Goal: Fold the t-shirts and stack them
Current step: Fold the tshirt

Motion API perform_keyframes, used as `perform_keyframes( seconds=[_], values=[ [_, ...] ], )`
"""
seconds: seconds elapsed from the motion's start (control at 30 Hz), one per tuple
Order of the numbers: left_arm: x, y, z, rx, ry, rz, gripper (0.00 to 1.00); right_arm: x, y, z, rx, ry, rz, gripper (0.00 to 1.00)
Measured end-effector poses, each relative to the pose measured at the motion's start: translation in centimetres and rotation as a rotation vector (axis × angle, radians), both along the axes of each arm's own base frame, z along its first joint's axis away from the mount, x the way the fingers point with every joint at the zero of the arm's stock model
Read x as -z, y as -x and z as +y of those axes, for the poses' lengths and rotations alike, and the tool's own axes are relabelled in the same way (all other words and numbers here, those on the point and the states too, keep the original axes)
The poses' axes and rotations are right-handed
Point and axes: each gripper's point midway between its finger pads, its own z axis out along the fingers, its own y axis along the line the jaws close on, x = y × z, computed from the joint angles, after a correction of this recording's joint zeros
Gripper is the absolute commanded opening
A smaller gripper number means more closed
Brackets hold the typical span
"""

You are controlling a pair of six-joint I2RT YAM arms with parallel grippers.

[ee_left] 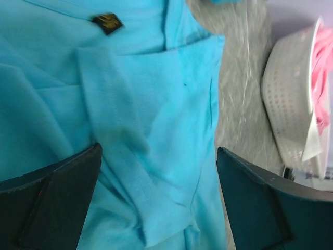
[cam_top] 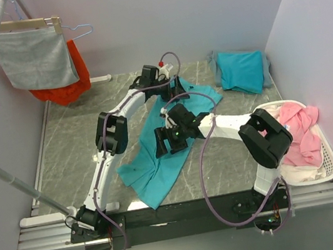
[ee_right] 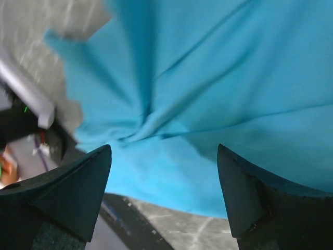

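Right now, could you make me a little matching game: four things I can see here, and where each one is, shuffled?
Things:
1. spread t-shirt
2. folded t-shirt
3. white basket
4. grey cloth

Places:
A. hanging, far left
B. right side, holding pink clothes
C. in the middle, lying open
D. far right corner

Pairs: 1-C, 2-D, 3-B, 4-A

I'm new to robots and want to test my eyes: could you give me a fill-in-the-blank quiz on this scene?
1. The left gripper and right gripper both have their jaws ____ above the spread t-shirt.
2. The white basket holds ____ clothes.
3. The folded t-shirt lies far back on the robot's ____ side.
Missing words: open; pink; right.
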Motion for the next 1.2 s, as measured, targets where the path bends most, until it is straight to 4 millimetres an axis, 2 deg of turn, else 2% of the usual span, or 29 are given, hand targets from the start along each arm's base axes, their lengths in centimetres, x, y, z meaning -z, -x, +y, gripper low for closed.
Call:
perform_keyframes(
  seconds=[0.13,0.23,0.4,0.6,0.83,1.0,1.1,1.2],
  values=[
    [-0.1,-2.8,2.3,-0.059,0.039,-0.002,1.00,-0.5,2.8,2.1,-0.104,-0.049,0.027,0.89],
    [-0.1,-5.2,4.5,-0.114,0.058,-0.021,0.99,-0.2,4.5,2.7,-0.145,-0.046,0.040,0.89],
    [-0.2,-9.0,8.3,-0.222,0.071,-0.059,0.99,1.6,6.8,1.8,-0.158,0.043,0.074,0.89],
    [-0.2,-11.5,11.8,-0.322,0.050,-0.084,1.00,1.9,7.3,0.0,-0.100,0.093,0.056,0.90],
    [-0.3,-12.8,13.2,-0.378,0.029,-0.111,1.00,2.3,7.4,-2.3,-0.016,0.166,0.024,0.90],
    [-0.8,-12.9,13.4,-0.388,0.030,-0.116,0.99,2.6,7.9,-5.1,0.023,0.269,-0.001,0.91],
    [-2.2,-12.7,13.1,-0.383,0.035,-0.135,0.99,2.7,8.4,-7.2,0.041,0.350,-0.010,0.92],
    [-5.2,-12.3,12.2,-0.370,0.050,-0.180,0.99,2.0,8.7,-9.0,0.058,0.401,-0.032,0.93]
  ],
)
